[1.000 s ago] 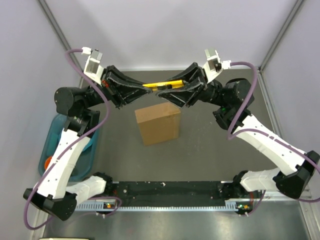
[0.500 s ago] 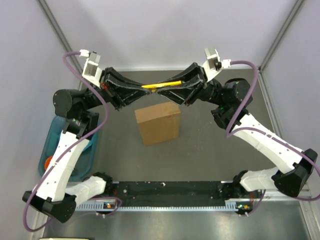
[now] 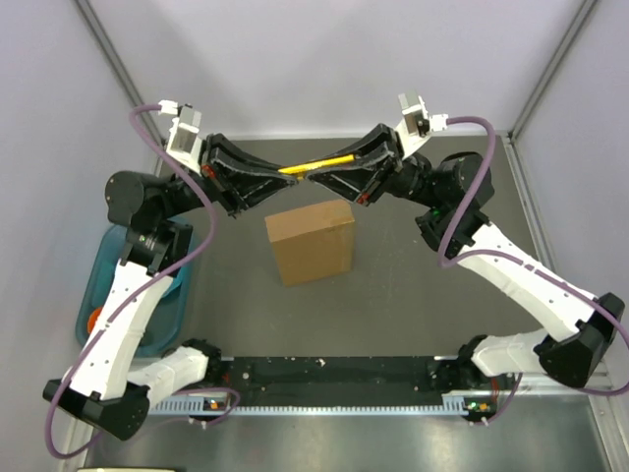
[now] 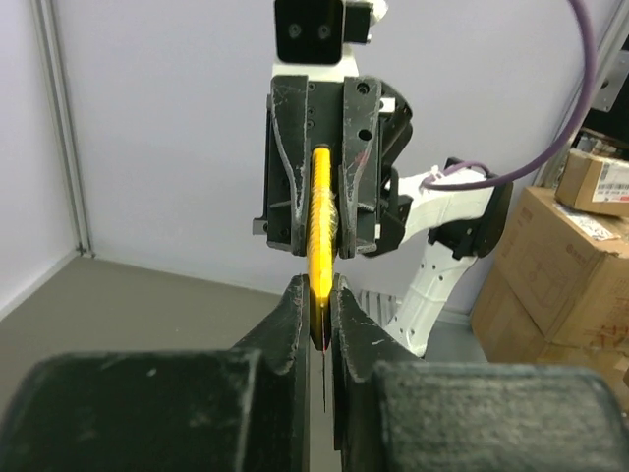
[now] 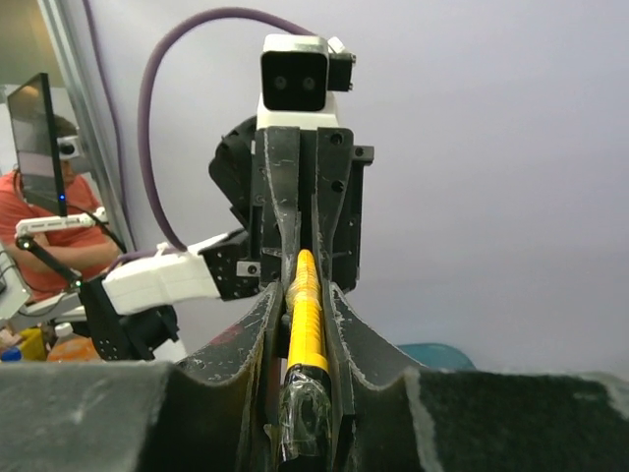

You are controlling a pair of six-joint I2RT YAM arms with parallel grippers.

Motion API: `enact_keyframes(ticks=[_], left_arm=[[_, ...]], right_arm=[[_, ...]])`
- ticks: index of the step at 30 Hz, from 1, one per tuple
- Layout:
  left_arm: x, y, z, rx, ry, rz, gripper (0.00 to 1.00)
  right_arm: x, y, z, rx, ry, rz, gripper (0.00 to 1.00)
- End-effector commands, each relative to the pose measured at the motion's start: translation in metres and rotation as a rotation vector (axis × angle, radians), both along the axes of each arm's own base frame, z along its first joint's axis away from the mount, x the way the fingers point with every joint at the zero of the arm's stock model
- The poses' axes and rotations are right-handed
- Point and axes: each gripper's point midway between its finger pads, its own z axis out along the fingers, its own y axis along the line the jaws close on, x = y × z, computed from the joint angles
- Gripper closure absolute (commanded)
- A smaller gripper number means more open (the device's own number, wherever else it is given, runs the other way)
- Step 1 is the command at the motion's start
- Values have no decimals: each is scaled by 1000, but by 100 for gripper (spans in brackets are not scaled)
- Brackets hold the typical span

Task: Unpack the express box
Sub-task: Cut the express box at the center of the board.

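The express box, plain brown cardboard, lies closed on the dark table below both grippers. The yellow utility knife is held in the air between them, tilted up to the right. My left gripper is shut on the knife's blade end, with a thin blade showing between its jaws. My right gripper is shut on the handle end, which has a black tip wrapped in clear tape. Each wrist view looks straight at the other gripper, the left one and the right one.
A teal bin sits at the table's left edge under the left arm. A black rail runs along the near edge between the arm bases. Grey walls enclose the back and sides. Stacked cardboard cartons stand outside the cell.
Both grippers, still joined on the knife, have barely moved. The knife now tilts more, its right end higher. The box has not moved.
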Motion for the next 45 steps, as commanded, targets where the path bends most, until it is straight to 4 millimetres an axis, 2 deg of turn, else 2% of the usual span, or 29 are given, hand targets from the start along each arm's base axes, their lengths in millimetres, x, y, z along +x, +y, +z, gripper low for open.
enact_keyframes(ticks=[1, 2, 3, 4, 5, 6, 7, 9, 10, 11, 12, 13, 14, 16, 17, 20, 22, 24, 26, 32, 40, 45], left_arm=[[7, -4, -35, 162, 51, -8, 82], [10, -2, -38, 186, 6, 13, 69], [14, -2, -54, 234, 73, 19, 56], [16, 0, -59, 256, 73, 34, 36], [19, 2, -61, 281, 9, 60, 27], [21, 3, -68, 307, 6, 66, 23], [21, 5, -79, 345, 38, 72, 21], [26, 8, -85, 387, -4, 108, 8], [25, 11, -93, 419, 29, 114, 1], [28, 13, -93, 439, -14, 138, 1], [34, 17, -97, 460, -20, 178, 1], [34, 20, -101, 488, -36, 192, 1], [34, 24, -112, 547, -120, 198, 1], [41, 32, -127, 616, -171, 238, 1], [44, 36, -145, 682, -203, 228, 1], [53, 40, -172, 789, -253, 195, 1], [54, 42, -189, 849, -221, 170, 1], [69, 46, -204, 908, -194, 194, 1], [81, 48, -208, 948, -208, 216, 1], [87, 46, -216, 1007, -277, 198, 1], [78, 32, -245, 1014, -142, 90, 1], [92, 26, -257, 1007, -112, 132, 1]], right_arm=[[-8, -17, 5, -10, -48, -81, 100], [-9, -25, 9, -5, -74, -124, 100], [-5, -24, -2, -52, -48, -144, 100], [-4, -26, -8, -72, -46, -163, 100], [-5, -35, -5, -66, -69, -207, 100], [-4, -37, -10, -82, -61, -227, 100], [-2, -39, -23, -121, -37, -243, 100], [-4, -51, -27, -133, -43, -297, 100], [-1, -52, -42, -174, -16, -311, 100], [1, -56, -48, -190, -13, -343, 100], [-4, -66, -45, -184, -21, -363, 100], [-2, -68, -55, -212, -7, -383, 100], [3, -74, -65, -242, 19, -425, 100], [1, -89, -71, -256, 17, -481, 100], [6, -95, -82, -290, 46, -523, 100], [7, -112, -87, -304, 53, -596, 100], [7, -116, -94, -329, 58, -613, 100], [7, -119, -98, -343, 66, -622, 100], [6, -120, -97, -342, 66, -623, 100], [5, -121, -99, -352, 69, -622, 100], [7, -120, -101, -363, 73, -626, 100], [8, -123, -101, -361, 76, -641, 100]])
